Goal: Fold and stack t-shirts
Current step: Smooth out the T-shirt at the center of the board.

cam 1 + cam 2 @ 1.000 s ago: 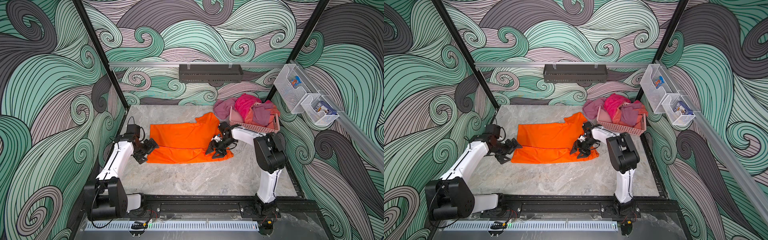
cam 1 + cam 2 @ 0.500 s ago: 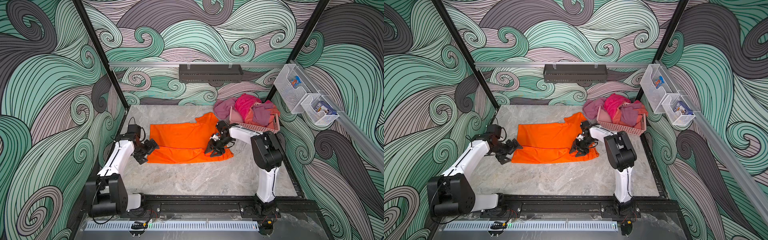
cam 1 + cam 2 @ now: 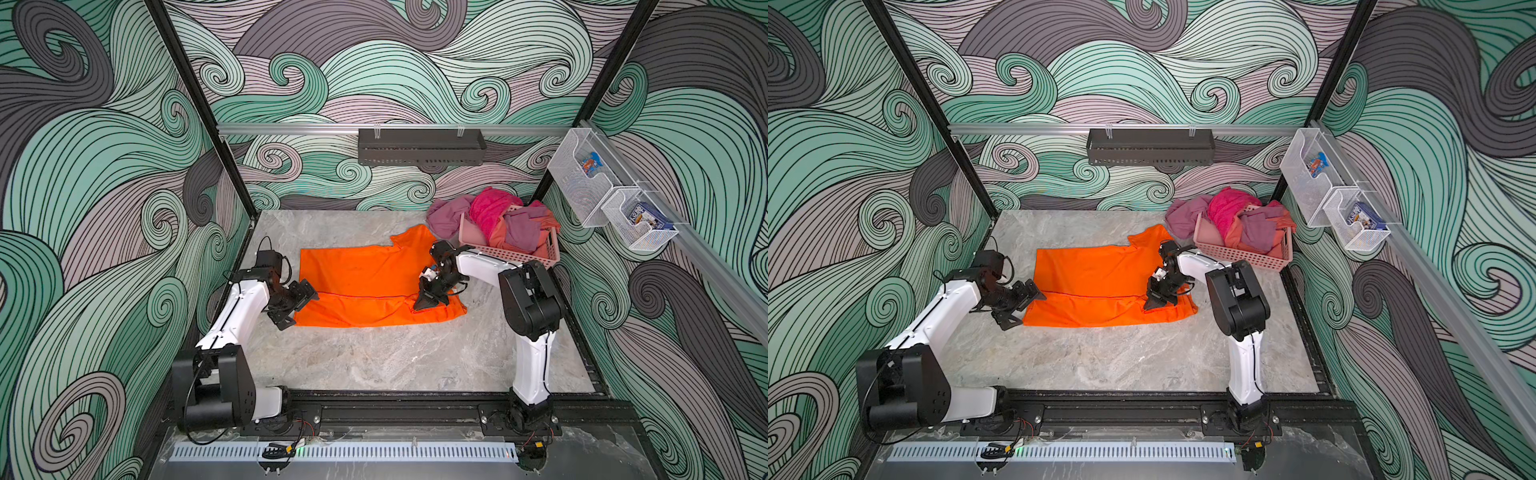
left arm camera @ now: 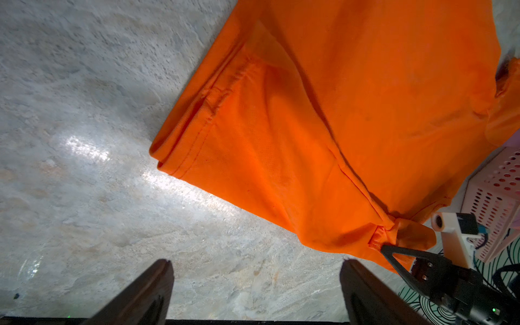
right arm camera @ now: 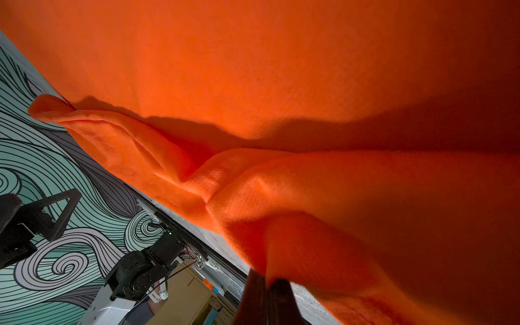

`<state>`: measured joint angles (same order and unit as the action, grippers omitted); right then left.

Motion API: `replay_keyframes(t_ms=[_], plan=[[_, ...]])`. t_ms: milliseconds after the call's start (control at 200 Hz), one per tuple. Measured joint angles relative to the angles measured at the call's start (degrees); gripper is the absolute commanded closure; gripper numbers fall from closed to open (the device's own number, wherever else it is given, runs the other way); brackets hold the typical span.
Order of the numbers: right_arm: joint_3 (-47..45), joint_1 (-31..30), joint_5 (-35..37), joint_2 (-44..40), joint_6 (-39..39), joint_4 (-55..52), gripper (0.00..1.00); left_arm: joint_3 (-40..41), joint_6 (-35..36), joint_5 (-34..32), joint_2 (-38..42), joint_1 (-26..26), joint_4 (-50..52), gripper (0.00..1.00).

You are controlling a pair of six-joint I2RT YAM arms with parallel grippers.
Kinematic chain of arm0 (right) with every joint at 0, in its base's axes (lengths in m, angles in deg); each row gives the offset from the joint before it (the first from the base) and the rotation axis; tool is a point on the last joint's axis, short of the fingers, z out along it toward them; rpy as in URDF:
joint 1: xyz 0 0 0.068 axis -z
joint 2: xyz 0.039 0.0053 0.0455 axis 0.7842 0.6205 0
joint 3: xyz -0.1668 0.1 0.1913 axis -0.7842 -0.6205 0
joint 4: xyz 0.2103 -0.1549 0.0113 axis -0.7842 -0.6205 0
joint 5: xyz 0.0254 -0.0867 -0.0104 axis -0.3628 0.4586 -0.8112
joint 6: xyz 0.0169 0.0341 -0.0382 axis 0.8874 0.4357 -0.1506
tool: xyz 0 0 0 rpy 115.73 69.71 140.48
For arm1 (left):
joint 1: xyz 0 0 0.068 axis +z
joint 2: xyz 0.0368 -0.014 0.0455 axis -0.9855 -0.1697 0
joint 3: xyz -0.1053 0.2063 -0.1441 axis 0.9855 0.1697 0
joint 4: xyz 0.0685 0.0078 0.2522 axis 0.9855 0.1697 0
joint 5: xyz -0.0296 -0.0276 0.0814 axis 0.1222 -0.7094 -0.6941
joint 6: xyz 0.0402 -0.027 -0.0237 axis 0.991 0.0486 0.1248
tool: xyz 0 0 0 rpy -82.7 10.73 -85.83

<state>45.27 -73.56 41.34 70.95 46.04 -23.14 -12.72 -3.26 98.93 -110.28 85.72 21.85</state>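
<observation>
While your right jaws pinch a bunch of the orange t-shirt (image 3: pixel 365 282) at its right end, the shirt lying flat on the desk (image 3: pixel 374 361) left of the pink basket (image 3: pixel 515 253), close the spread left jaws on the left hem, then lift both ends evenly

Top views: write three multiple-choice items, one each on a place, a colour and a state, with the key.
1. Where does the pink basket stand? A) far right corner of the table B) near left corner C) the middle
2. What colour is the t-shirt spread out there? A) white B) orange C) purple
3. The right gripper is: A) wide open B) holding the basket C) shut on the t-shirt
Key: A, it sits at the back right; B, the cloth is bright orange; C, its fingers pinch a fold.
</observation>
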Motion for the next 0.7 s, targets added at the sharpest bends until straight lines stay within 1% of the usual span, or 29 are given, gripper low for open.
replay_keyframes(t_ms=[320, 500, 555, 640, 675, 700], plan=[[10.2, 0.0, 0.6, 0.1, -1.2, -1.7, 1.00, 0.0, 0.0, 0.0, 0.0, 0.0, 0.0, 0.04], [14.3, 0.0, 2.8, 4.6, -3.1, -3.2, 1.00, 0.0, 0.2, 0.0, 0.0, 0.0, 0.0, 0.04], [14.6, 0.0, 3.9, 6.0, -3.5, -3.4, 0.91, 0.0, 0.2, -0.1, 0.0, 0.0, 0.1, 0.04], [14.6, 0.1, 5.6, 7.6, -4.2, -4.2, 0.85, 0.0, 0.3, -0.2, 0.0, 0.0, 0.2, 0.04], [15.1, 0.1, 6.4, 8.2, -4.5, -4.7, 0.79, 0.0, 0.3, -0.3, 0.0, 0.0, 0.2, 0.04], [15.5, 0.1, 6.9, 8.7, -4.6, -4.9, 0.76, 0.0, 0.3, -0.3, 0.0, 0.0, 0.2, 0.04]])
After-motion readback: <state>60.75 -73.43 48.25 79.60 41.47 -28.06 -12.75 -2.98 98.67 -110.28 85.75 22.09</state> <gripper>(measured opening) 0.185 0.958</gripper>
